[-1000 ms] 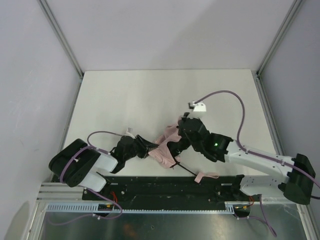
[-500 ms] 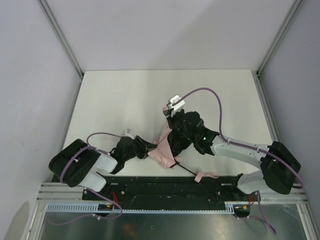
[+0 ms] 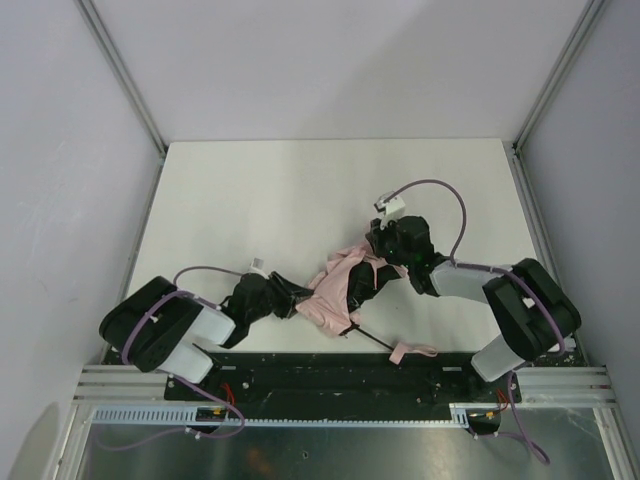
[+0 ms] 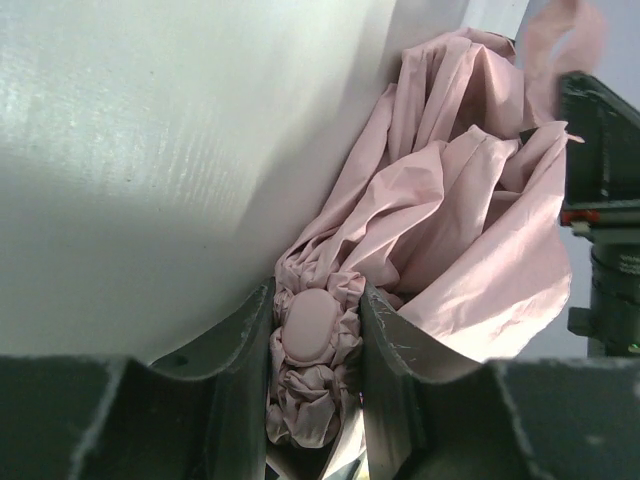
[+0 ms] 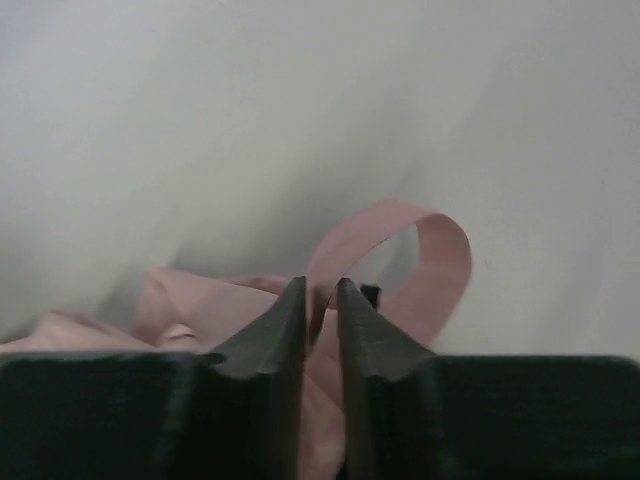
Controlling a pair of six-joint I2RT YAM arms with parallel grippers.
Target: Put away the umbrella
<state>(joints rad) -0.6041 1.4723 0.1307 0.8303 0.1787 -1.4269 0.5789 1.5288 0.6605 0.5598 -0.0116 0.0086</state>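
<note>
The pale pink umbrella (image 3: 335,295) lies crumpled on the white table near its front edge. Its thin black shaft (image 3: 372,340) runs right and toward the front to the small pink handle with wrist loop (image 3: 410,352). My left gripper (image 3: 290,300) is shut on the bunched fabric tip of the umbrella (image 4: 315,345), where a pink oval cap shows between the fingers. My right gripper (image 3: 372,272) is shut on the pink closure strap (image 5: 400,255), which curls in a loop above the fingertips (image 5: 295,300).
The white table (image 3: 260,200) is bounded by grey walls and metal frame posts (image 3: 125,80). A black rail (image 3: 330,375) runs along the front edge between the arm bases. The right arm's purple cable (image 3: 440,200) arcs above the table.
My right arm has swung: its wrist went left over the umbrella, then back right, and the fabric's upper part has been pulled out to the right. The left arm has not moved.
</note>
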